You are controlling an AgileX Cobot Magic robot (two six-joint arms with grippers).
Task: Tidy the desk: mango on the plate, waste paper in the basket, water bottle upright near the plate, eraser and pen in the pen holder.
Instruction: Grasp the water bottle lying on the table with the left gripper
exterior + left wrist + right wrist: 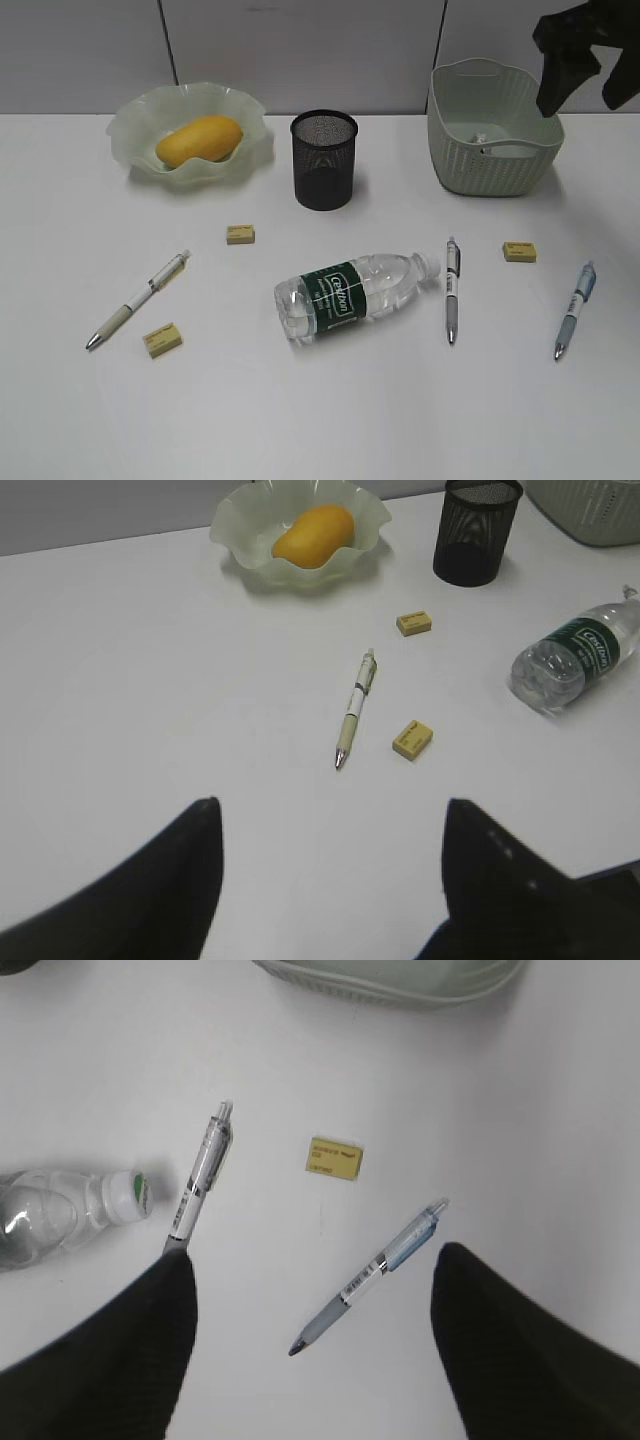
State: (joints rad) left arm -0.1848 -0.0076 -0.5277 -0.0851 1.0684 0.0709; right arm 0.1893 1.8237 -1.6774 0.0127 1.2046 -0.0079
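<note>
Two sets of jaws are mine, and both stand spread with nothing between them. My right gripper [580, 85] hangs above the far right of the desk [320, 420], near the basket [490, 150], where a scrap of waste paper [479, 134] lies at the bottom. Below those jaws I see a blue pen [368, 1277] and a yellow eraser [334, 1158] between my fingers, a grey pen [200, 1178] toward my left finger, and the white cap of the water bottle [60, 1215], which lies on its side. My left gripper [330, 880] hovers over bare desk; ahead of its jaws lie a white pen [354, 708] and two erasers [412, 739], farther off the mango [314, 535] in the plate [240, 525], and the pen holder [478, 530] ahead right.
</note>
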